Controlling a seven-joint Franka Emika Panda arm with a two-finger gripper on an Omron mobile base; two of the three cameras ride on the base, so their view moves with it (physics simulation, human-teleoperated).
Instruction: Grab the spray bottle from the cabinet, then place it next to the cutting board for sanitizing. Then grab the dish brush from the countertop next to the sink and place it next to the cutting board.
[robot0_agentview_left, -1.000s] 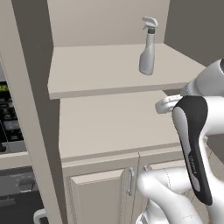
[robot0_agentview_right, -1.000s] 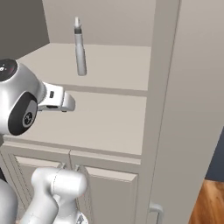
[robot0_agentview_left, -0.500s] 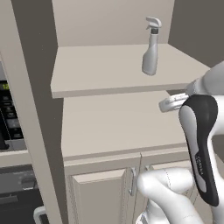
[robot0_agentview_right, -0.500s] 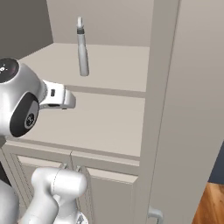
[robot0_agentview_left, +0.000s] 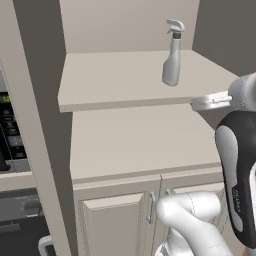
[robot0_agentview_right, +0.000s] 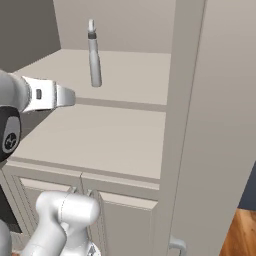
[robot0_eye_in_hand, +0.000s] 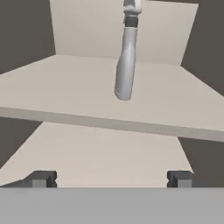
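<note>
I see one spray bottle (robot0_agentview_left: 171, 62). It is pale grey with a lighter nozzle on top. It stands straight up on the upper shelf (robot0_agentview_left: 115, 80) of the tall beige cabinet (robot0_agentview_right: 200, 115). It sits toward the right side of that shelf in the left base view, a little back from the front edge. Nothing else stands on the shelf with it.

I count two open shelves here: the upper one with the bottle, and a lower shelf (robot0_agentview_left: 135, 142) under it that is bare. Below them I count two panelled doors (robot0_agentview_left: 117, 225), each with one slim metal handle (robot0_agentview_left: 151, 207).

My pincer (robot0_eye_in_hand: 109, 178) is wide open and holds nothing. In the hand view I see its two dark tips, one at the left (robot0_eye_in_hand: 40, 178) and one at the right, far apart. The bottle is ahead of them and higher, about in the middle between them. My pincer is not touching the bottle. In the left base view my pincer (robot0_agentview_left: 207, 102) is at about the height of the upper shelf's front edge, near the right end, out in front of the bottle.

At the far left in the left base view there are two dark appliances (robot0_agentview_left: 10, 137) beside the cabinet.
</note>
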